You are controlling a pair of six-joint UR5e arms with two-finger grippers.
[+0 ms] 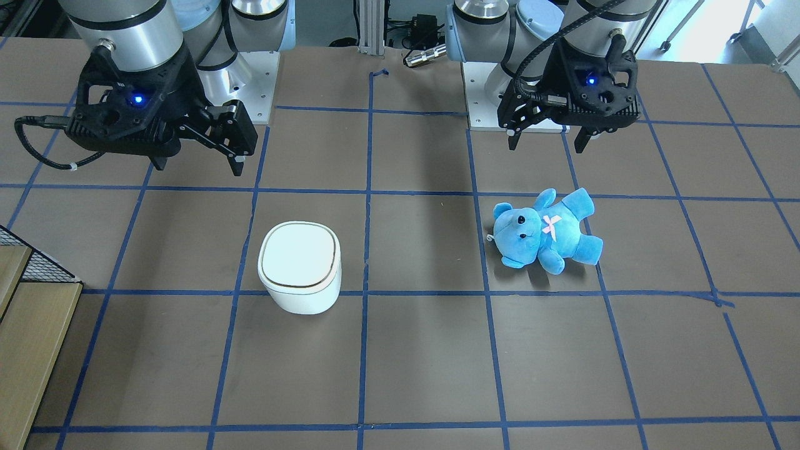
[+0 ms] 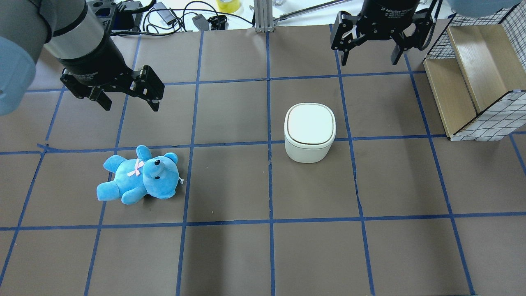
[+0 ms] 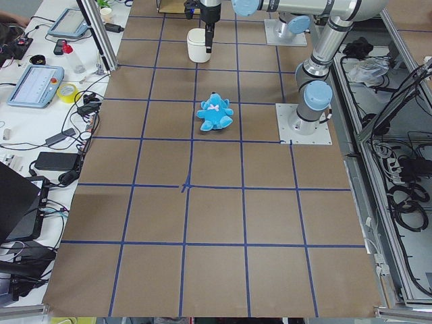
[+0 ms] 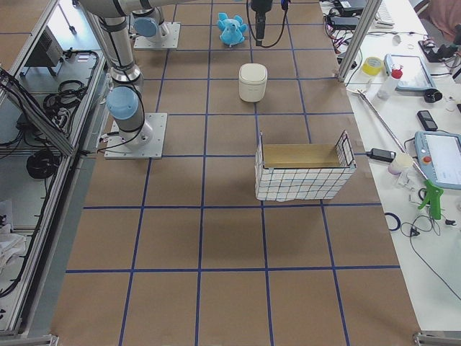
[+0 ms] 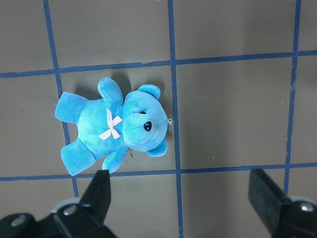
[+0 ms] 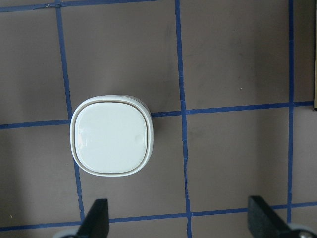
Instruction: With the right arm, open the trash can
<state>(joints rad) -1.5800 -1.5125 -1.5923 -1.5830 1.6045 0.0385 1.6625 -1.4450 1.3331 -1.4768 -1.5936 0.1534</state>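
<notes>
The white trash can (image 1: 300, 265) stands upright on the brown table with its lid shut; it also shows in the overhead view (image 2: 310, 130) and the right wrist view (image 6: 111, 138). My right gripper (image 2: 370, 61) hangs open and empty above the table, behind the can and apart from it; in the front view it is at the left (image 1: 199, 164). In the right wrist view its fingertips (image 6: 96, 220) frame the bottom edge. My left gripper (image 2: 130, 106) is open and empty, behind the blue plush bear (image 2: 139, 174), which lies on its back (image 5: 114, 126).
A wire basket with a wooden bottom (image 2: 472, 82) stands at the table's far edge, beside the right arm. Blue tape lines grid the table (image 2: 267, 185). Cables and tools lie beyond the far edge (image 2: 185, 16).
</notes>
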